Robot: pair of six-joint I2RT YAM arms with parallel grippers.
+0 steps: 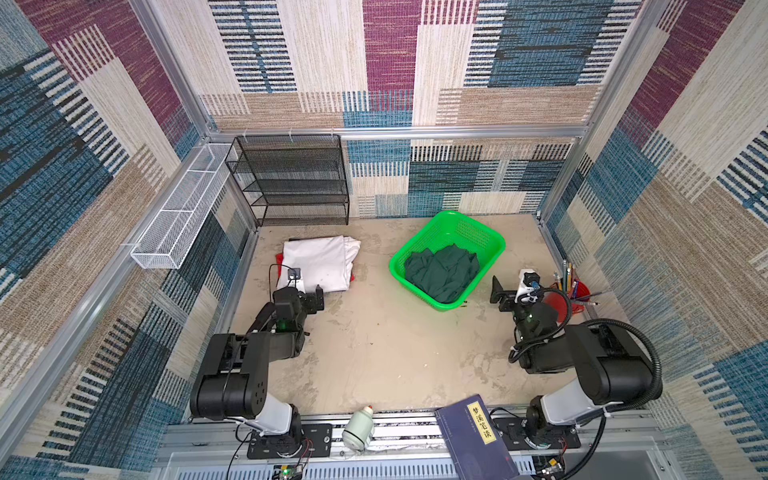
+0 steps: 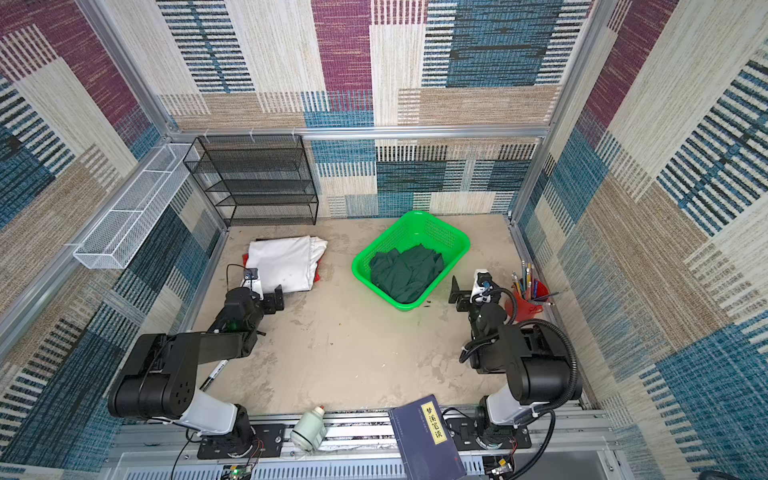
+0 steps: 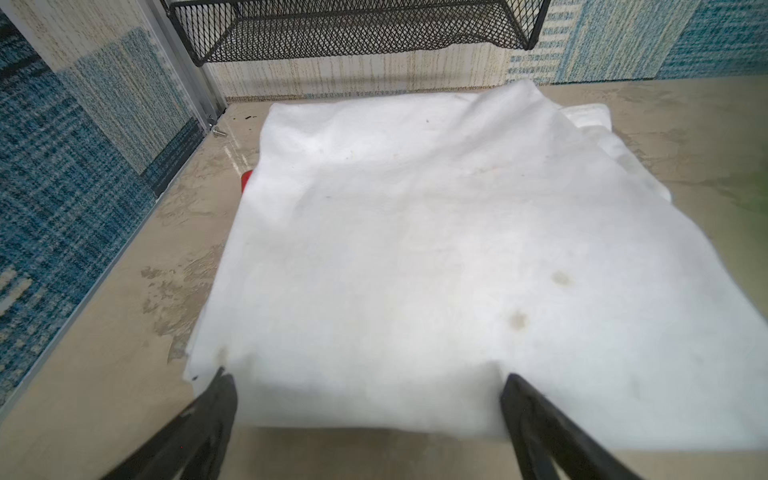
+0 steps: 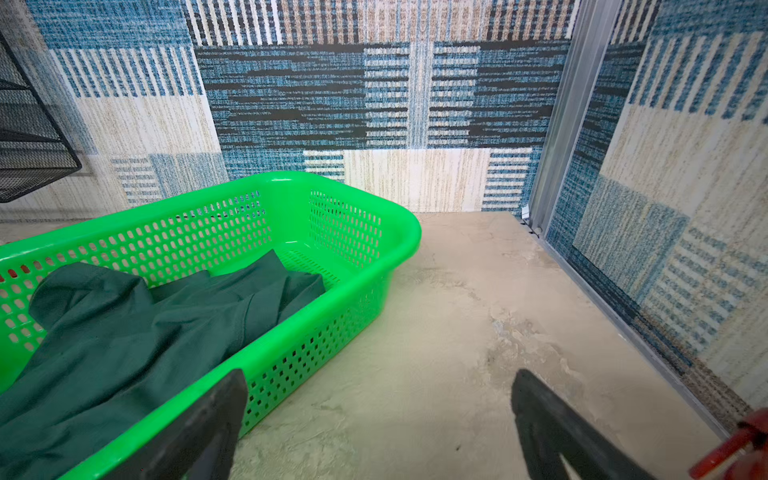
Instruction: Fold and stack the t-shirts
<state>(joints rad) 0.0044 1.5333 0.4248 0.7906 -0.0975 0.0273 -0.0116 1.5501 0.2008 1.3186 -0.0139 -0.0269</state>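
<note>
Now: my left end effector wide open, empty, fingertips at near edge of folded white t-shirt. Red t-shirt peeks from beneath it, back-left of counter. My right end effector wide open too, holding nothing, just beside green basket. Dark green t-shirt crumpled inside basket.

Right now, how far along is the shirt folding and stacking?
Done: a folded white t-shirt sits on a red t-shirt. In hand: nothing; left pincer and right pincer are open and empty. Left: the dark green t-shirt lies crumpled in the green basket, unfolded and unstacked.
</note>
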